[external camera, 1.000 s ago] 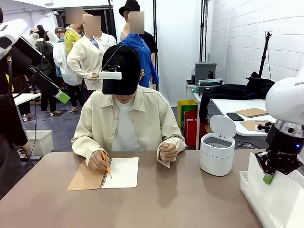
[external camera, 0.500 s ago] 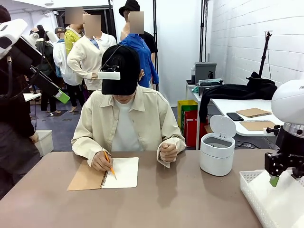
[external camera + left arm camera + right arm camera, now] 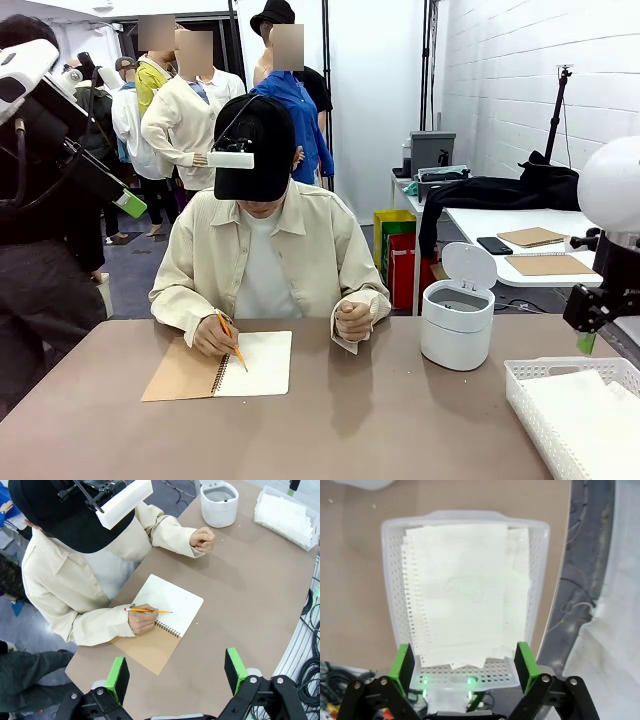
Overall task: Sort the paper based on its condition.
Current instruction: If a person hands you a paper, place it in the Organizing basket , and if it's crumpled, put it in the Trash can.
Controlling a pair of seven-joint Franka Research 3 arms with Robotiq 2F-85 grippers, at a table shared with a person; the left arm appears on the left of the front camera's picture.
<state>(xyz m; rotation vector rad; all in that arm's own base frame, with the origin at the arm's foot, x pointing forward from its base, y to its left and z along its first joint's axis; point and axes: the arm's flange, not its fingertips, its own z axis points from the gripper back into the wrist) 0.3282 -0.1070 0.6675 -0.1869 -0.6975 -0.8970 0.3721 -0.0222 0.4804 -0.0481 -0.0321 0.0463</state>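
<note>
L gripper (image 3: 175, 677): jaws wide, nothing between the pads. Parked high over the near-left of the table (image 3: 400, 420), looking down at the writer. My read: just waiting, out of the way.
Notebook (image 3: 220, 365): flat in front of the person, brown cover folded out to the left, blank page up.
Person's writing hand (image 3: 208, 338): pencil (image 3: 228, 345) tip on the page, drawing. Looks like the next sheet is being made.
Other hand (image 3: 352, 319): loose fist resting on the table edge, well apart from the notebook.
Bin (image 3: 457, 318): white, lid flipped up, right of the person. Prob. the spot for bad sheets, a guess only.
Basket (image 3: 528, 402): white lattice walls, near-right corner, within the R arm's reach.
Paper (image 3: 465, 590): flat sheets stacked inside the basket, faint sketch lines on top one, torn spiral edge on one side.
R gripper (image 3: 464, 662): spread wide, empty, directly above the basket, clear of the paper.
</note>
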